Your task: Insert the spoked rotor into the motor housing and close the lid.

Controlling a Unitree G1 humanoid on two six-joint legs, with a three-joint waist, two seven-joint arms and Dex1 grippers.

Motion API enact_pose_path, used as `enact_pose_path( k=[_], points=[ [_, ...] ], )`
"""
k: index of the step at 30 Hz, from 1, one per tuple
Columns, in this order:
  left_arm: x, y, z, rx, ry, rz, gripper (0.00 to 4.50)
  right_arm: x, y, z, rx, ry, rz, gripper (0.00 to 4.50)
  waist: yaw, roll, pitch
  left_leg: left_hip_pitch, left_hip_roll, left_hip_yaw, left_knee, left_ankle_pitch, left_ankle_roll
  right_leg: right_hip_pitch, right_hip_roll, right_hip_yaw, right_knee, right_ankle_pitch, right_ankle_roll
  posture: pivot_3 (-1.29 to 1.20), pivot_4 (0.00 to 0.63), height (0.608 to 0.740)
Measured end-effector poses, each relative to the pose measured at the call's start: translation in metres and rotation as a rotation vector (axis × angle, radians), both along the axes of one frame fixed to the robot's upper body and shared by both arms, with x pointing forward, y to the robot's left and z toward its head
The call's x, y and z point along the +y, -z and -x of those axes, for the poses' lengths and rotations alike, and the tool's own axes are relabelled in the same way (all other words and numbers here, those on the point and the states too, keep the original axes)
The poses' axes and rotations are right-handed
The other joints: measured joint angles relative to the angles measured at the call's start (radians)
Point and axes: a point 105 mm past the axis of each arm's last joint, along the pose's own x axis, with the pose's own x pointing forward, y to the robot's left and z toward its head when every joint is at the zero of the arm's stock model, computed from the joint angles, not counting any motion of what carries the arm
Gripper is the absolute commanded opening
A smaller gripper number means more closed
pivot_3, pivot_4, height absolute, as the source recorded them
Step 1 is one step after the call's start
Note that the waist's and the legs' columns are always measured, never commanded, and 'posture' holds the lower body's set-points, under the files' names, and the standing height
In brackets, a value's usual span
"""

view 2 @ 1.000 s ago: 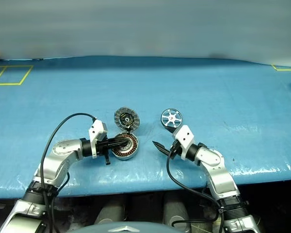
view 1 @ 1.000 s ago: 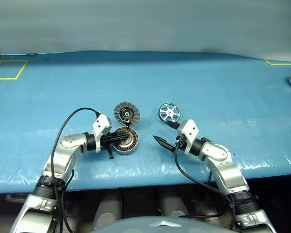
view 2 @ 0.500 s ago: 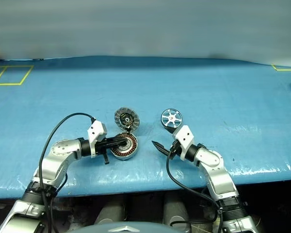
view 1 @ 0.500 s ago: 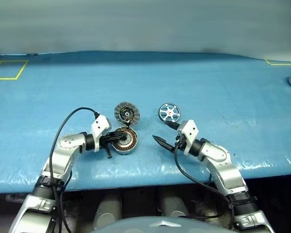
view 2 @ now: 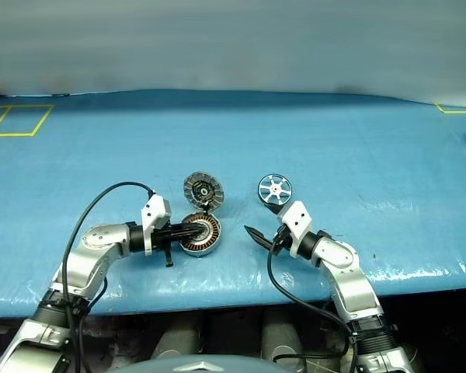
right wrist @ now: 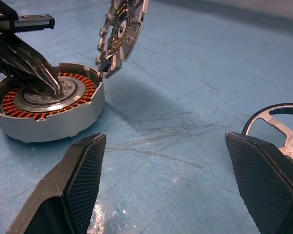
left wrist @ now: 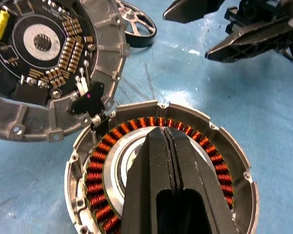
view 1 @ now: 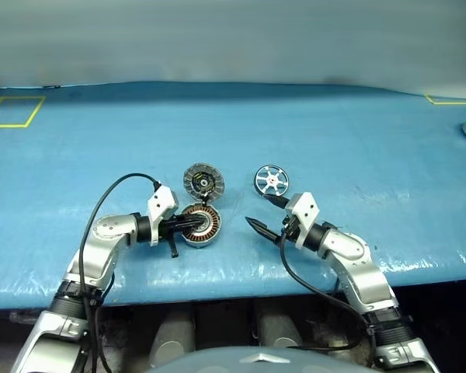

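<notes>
While the closed left tool [left wrist: 168, 141] rests over the motor housing [view 1: 202, 225], the right tool [view 1: 262, 211] gapes empty beside it, near the spoked rotor [view 1: 270, 180].

I am finding no readable text, labels, brands or numbers on anything in front of me at the moment.

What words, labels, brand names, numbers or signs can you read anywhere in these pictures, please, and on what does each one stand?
None: no readable text anywhere.
The lid: its inner face carries a circuit board with small parts and a yellow component, without legible print.
The motor housing, the spoked rotor and both grippers bear no visible lettering.
The table: yellow line markings only, no letters or numbers.
</notes>
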Motion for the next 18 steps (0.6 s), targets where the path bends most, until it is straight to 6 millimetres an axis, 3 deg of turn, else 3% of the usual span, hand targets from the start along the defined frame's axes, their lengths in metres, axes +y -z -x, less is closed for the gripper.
enact_pose_path(
  k=[8,14,18],
  points=[
    [0.002,0.001,-0.001,-0.038,0.002,-0.060,0.02,0.000,0.000,0.000,-0.001,0.000,-0.001,4.12,-0.001,0.001,-0.001,0.001,0.000,0.000,0.000,0.000,0.000,0.001,0.000,0.000,0.000,0.000,0.000,0.00,0.150,0.740],
    [0.009,-0.003,-0.004,-0.025,-0.084,0.024,0.02,0.000,0.000,0.001,0.001,0.001,-0.001,4.12,0.000,0.001,-0.001,0.000,0.000,0.000,0.000,0.000,0.000,-0.001,0.000,0.000,0.000,0.000,0.000,0.00,0.150,0.740],
    [0.010,-0.017,-0.005,-0.046,-0.109,0.100,0.02,0.000,0.001,0.002,0.002,0.001,-0.002,4.12,0.001,0.001,0.000,0.000,0.000,0.000,0.000,0.000,0.000,0.000,0.000,0.000,0.000,0.000,0.000,0.00,0.150,0.740]
  ],
)
